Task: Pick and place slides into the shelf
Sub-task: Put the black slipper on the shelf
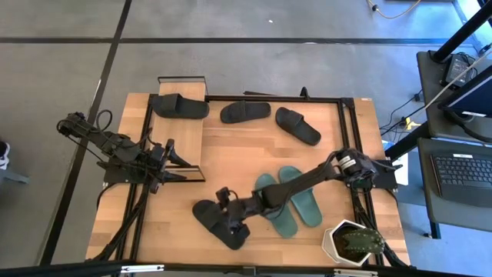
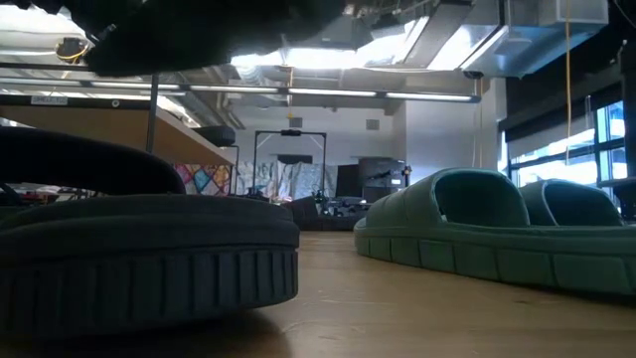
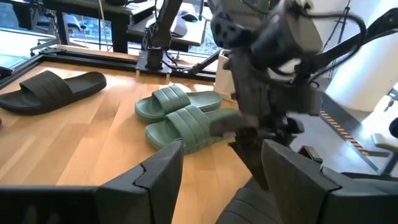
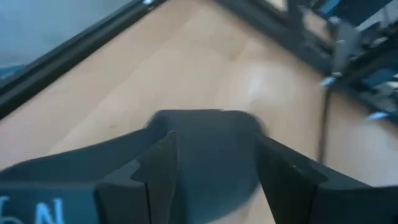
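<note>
We see a single black slide at the near edge of the table, with the right gripper directly over it. In the right wrist view its two dark fingers stand moderately apart on either side of a black slide, the sandal filling the gap between them; we cannot tell whether the pads actually press on it. Just beside this slide, toward the right, lies the teal-green pair, soles down and touching each other, and the right arm reaches across above them. Along the far edge two more black slides rest apart from one another, and a fourth black slide sits on the far end of the shelf, whose light top board stands at the table's left side. The left gripper hangs at the shelf's near end, its fingers about half open and holding nothing. The table is pale wood inside a black metal frame, with a white potted plant at its near right corner. Around it is grey floor, and a desk with a laptop stands to the right; the low view shows a bright workshop with ceiling lights beyond the sandals.
</note>
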`<state>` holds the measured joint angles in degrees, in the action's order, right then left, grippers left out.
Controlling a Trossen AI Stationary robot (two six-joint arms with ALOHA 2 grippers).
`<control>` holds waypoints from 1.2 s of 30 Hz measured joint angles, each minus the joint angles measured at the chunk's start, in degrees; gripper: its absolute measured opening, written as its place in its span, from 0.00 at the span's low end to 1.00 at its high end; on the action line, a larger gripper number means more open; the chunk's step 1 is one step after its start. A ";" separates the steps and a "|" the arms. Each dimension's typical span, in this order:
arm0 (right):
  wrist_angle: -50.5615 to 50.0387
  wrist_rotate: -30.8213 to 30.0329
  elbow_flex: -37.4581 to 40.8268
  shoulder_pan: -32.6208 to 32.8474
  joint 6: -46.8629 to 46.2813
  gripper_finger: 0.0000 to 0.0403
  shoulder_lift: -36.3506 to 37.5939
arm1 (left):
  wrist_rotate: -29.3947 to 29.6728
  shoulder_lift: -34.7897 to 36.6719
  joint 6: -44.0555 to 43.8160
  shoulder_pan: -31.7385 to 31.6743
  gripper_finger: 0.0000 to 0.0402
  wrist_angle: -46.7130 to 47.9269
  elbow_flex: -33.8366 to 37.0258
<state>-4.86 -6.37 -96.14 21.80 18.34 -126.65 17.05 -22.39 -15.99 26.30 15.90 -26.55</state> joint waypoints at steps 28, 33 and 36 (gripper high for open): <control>3.12 -15.02 0.00 1.10 -5.90 0.51 -6.25 | -0.01 0.02 0.04 0.00 0.52 0.00 0.00; 3.99 -15.02 0.02 1.10 -6.16 0.48 -6.26 | 0.01 0.02 0.04 0.00 0.52 0.00 0.00; 4.34 -14.99 0.02 1.10 -6.14 0.40 -6.27 | 0.00 0.01 0.04 0.00 0.52 0.00 0.00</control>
<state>-0.52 -21.37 -96.12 22.90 12.21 -132.92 17.05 -22.38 -15.94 26.30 15.90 -26.55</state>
